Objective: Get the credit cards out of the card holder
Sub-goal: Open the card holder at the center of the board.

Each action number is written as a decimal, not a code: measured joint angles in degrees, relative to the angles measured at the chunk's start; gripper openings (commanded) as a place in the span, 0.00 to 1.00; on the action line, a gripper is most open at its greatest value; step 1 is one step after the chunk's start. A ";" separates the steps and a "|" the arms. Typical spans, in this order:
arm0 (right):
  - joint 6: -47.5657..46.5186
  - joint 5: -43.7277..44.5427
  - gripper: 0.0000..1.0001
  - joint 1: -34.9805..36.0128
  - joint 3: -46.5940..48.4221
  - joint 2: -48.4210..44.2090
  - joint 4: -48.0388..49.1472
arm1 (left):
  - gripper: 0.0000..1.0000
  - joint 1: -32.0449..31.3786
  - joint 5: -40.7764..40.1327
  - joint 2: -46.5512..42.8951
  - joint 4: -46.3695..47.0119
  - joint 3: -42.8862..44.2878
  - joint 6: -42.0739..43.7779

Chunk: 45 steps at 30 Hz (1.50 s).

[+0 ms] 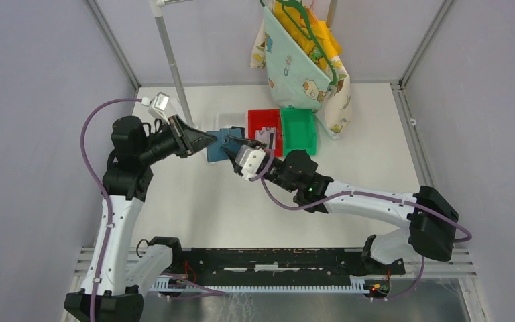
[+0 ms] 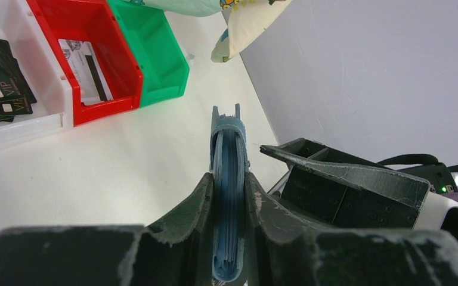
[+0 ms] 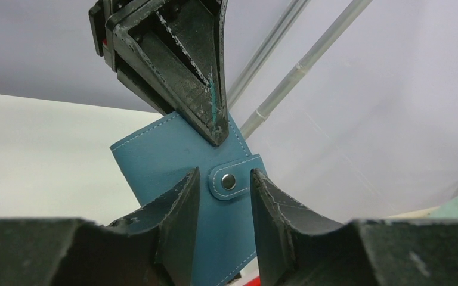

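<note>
The card holder [image 1: 216, 146] is a teal-blue wallet, folded shut with its snap tab [image 3: 229, 180] fastened. My left gripper [image 1: 209, 141] is shut on it and holds it above the table; in the left wrist view the wallet [image 2: 227, 137] stands edge-on between the fingers [image 2: 204, 196]. My right gripper [image 3: 225, 174] is open, one fingertip on each side of the snap tab, close against the wallet's face [image 3: 167, 149]. Any credit cards inside the wallet are hidden. One pale card with a dark stripe [image 2: 88, 74] lies in the red bin [image 2: 125, 65].
A green bin [image 1: 300, 131] stands right of the red bin [image 1: 263, 119], and a white tray [image 2: 30, 122] with black flat cards [image 2: 0, 83] stands left of it. A patterned cloth bag [image 1: 302, 67] hangs at the back. A metal pole [image 1: 171, 60] stands behind the left arm.
</note>
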 measured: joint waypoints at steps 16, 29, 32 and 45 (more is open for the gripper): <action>-13.42 12.02 0.14 5.53 -2.62 2.49 8.74 | 0.02 0.00 0.55 0.24 0.02 0.24 -2.69; -21.55 18.40 0.00 8.00 -2.60 6.58 16.70 | 0.02 0.24 0.55 0.37 0.04 0.98 -3.61; -24.06 20.79 0.00 8.61 -2.60 7.96 20.15 | 0.02 0.24 0.92 0.37 0.31 0.98 -4.04; -28.50 28.44 0.00 8.55 -2.71 9.11 29.57 | 0.02 0.20 4.15 0.07 -1.40 2.27 -3.39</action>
